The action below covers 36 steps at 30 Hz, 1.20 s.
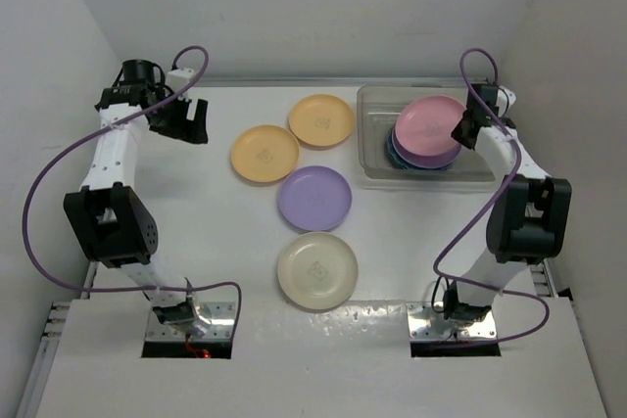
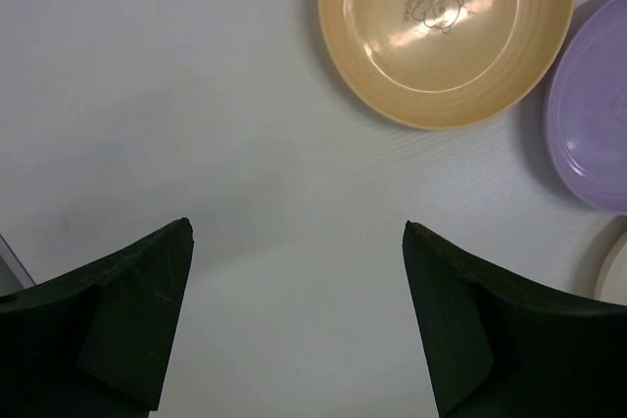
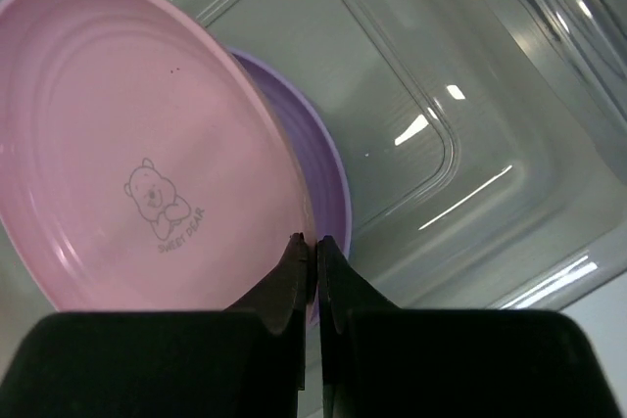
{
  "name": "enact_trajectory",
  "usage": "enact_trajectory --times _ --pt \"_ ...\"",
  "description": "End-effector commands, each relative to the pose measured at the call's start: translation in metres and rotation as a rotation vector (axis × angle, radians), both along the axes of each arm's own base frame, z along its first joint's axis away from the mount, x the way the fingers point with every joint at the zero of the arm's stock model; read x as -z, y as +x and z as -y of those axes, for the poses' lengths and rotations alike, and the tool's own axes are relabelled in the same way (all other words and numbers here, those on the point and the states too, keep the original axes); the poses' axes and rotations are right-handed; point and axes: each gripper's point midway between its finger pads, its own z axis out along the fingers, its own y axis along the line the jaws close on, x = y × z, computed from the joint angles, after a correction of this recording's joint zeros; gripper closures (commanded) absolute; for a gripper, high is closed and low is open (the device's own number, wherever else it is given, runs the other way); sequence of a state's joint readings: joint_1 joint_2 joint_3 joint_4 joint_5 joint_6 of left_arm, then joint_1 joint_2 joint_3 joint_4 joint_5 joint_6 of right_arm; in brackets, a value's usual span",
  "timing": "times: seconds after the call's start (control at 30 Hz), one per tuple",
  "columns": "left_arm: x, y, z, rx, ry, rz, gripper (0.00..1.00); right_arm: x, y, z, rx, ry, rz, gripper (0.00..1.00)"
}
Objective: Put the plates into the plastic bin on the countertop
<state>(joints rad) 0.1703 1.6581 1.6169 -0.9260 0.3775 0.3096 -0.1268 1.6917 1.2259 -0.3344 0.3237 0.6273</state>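
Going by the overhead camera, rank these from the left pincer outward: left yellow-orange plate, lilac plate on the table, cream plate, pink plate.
1. left yellow-orange plate, just right of the left pincer
2. lilac plate, mid-table
3. cream plate, toward the near edge
4. pink plate, in the bin at the far right

Top external camera, high behind the near edge, looks down over the whole flat white countertop (image 1: 225, 242); left wrist, close above it facing down, shares the round yellow-orange plastic plate (image 2: 446, 31); right wrist, nearer yet, shares the round pink plastic plate (image 3: 127, 144) in the clear plastic bin (image 3: 411, 95).
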Motion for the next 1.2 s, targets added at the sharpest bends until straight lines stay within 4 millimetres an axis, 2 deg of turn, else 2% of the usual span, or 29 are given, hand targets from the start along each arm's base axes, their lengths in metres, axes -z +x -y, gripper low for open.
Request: enact_trajectory --times 0.0,0.07,0.1,0.17,0.2,0.23,0.3,0.4,0.5,0.57,0.6,0.7,0.73,0.77,0.8,0.83,0.87,0.9,0.93,0.97,1.0,1.07,1.17 --pt "-0.002 0.007 -0.007 -0.012 0.014 0.020 0.11 -0.014 0.022 0.004 0.002 0.013 0.078 1.00" --pt "-0.006 0.008 -0.007 -0.019 0.010 0.027 0.11 -0.004 0.020 0.003 -0.001 0.029 0.055 1.00" --pt "-0.002 0.009 -0.007 -0.019 0.009 0.018 0.11 0.004 0.016 0.002 -0.012 0.033 0.035 0.96" --pt "-0.006 0.011 -0.008 -0.019 0.010 0.028 0.11 0.012 0.014 -0.001 -0.042 0.057 0.008 0.73" --pt "-0.006 0.011 -0.008 -0.019 0.010 0.029 0.11 0.011 0.018 -0.002 -0.063 0.054 0.001 0.49" --pt "-0.006 0.011 -0.008 -0.019 0.010 0.029 0.11 0.015 0.013 -0.003 -0.078 0.049 -0.035 0.43" --pt "-0.006 0.011 -0.008 -0.019 0.010 0.029 0.11 0.022 0.008 -0.004 -0.091 0.031 -0.108 0.40" --pt "-0.010 0.010 -0.006 -0.014 0.005 0.039 0.11 0.033 -0.002 0.005 -0.072 -0.042 -0.184 0.40" --pt "-0.012 0.009 -0.006 -0.014 0.005 0.039 0.11 0.036 -0.007 0.012 -0.048 -0.071 -0.207 0.43" --pt "-0.012 0.009 -0.006 -0.014 0.005 0.039 0.11 0.038 -0.007 0.010 -0.051 -0.050 -0.208 0.44" --pt "-0.012 0.009 -0.006 -0.014 0.005 0.039 0.11 0.036 -0.009 0.008 -0.056 -0.050 -0.205 0.44" --pt "-0.015 0.006 -0.005 -0.014 0.005 0.039 0.11 0.001 -0.004 -0.002 -0.106 -0.107 -0.118 0.33" --pt "-0.015 0.006 -0.005 -0.014 0.005 0.039 0.11 -0.006 -0.003 -0.009 -0.131 -0.126 -0.100 0.25" --pt "-0.015 0.006 -0.005 -0.014 0.005 0.039 0.11 -0.029 -0.002 -0.014 -0.161 -0.168 -0.060 0.21" --pt "-0.018 0.005 -0.005 -0.014 0.006 0.048 0.11 -0.039 -0.003 -0.019 -0.175 -0.179 -0.038 0.19" --pt "-0.018 0.005 -0.005 -0.014 0.006 0.048 0.11 -0.074 -0.007 -0.031 -0.199 -0.195 0.047 0.17" --pt "-0.018 0.005 -0.005 -0.014 0.006 0.048 0.11 -0.084 -0.009 -0.049 -0.257 -0.204 0.073 0.15" --pt "-0.022 0.004 -0.005 -0.014 0.008 0.057 0.11 -0.082 -0.016 -0.060 -0.296 -0.203 0.077 0.14" --pt "-0.016 0.002 -0.005 -0.014 0.005 0.042 0.11 -0.112 -0.026 -0.086 -0.378 -0.189 0.172 0.14" --pt "-0.017 -0.001 -0.004 -0.014 0.006 0.045 0.11 -0.114 -0.033 -0.114 -0.475 -0.184 0.192 0.14" --pt "-0.020 -0.004 -0.003 -0.014 0.007 0.051 0.11 -0.100 -0.044 -0.143 -0.606 -0.127 0.191 0.14" --pt "-0.014 -0.011 -0.002 -0.022 -0.002 0.038 0.11 -0.088 -0.079 -0.201 -0.831 -0.091 0.192 0.15" --pt "-0.015 -0.022 0.000 -0.022 0.000 0.047 0.11 -0.018 -0.147 -0.258 -1.085 -0.008 0.001 0.19"
